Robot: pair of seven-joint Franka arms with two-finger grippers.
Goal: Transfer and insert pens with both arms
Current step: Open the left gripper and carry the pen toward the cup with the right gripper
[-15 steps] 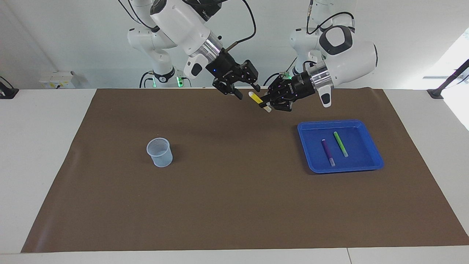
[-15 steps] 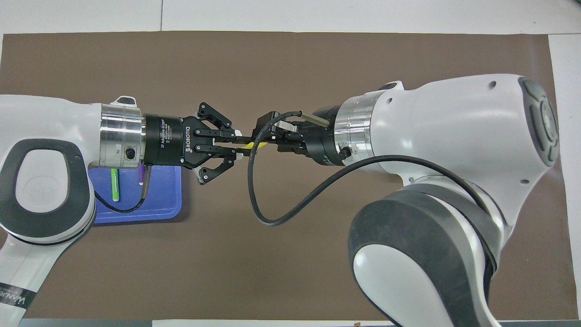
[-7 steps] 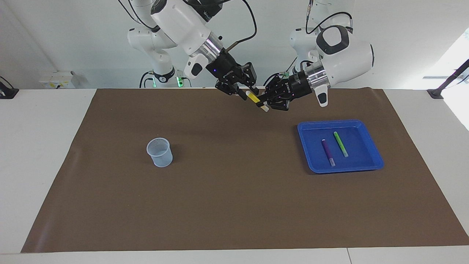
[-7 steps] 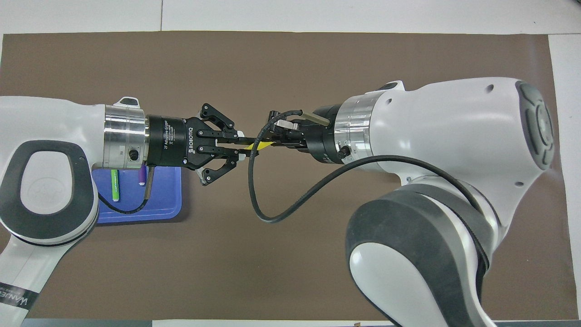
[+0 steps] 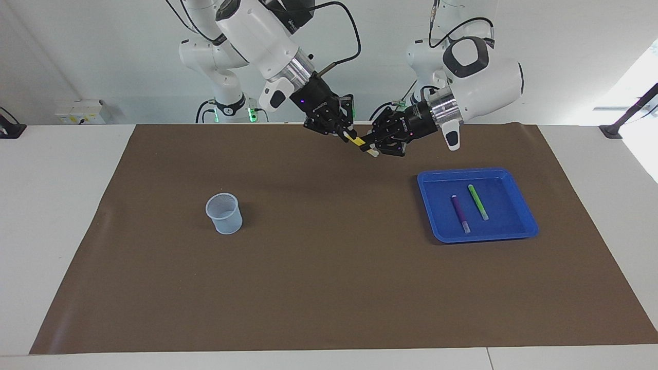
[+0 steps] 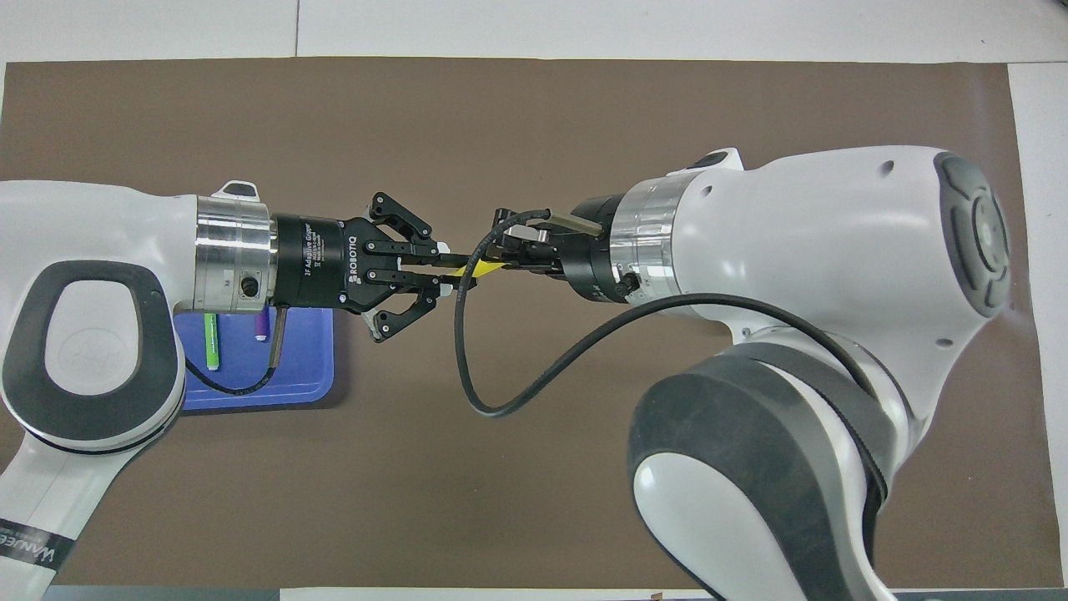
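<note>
Two grippers meet in the air over the brown mat, near the middle of it from front to back and about midway along the table, with the yellow pen spanning the short gap between them. The right gripper has its fingertips clamped tight on one end of the yellow pen. The left gripper has the pale whitish end of that pen between its fingers; whether those fingers are pressing on it or have begun to part I cannot tell. From overhead the yellow pen shows as a thin slanted strip between the left gripper and the right gripper, with a black cable from the right arm looping across it. The green pen and the purple pen lie side by side, apart from each other, in the blue tray, which sits on the mat toward the left arm's end of the table; the purple one lies nearer the middle of the table. Overhead, the left arm's wrist covers the tops of the green pen and the purple pen and much of the tray. One clear cup stands upright on the mat toward the right arm's end, well apart from the tray and the grippers.
</note>
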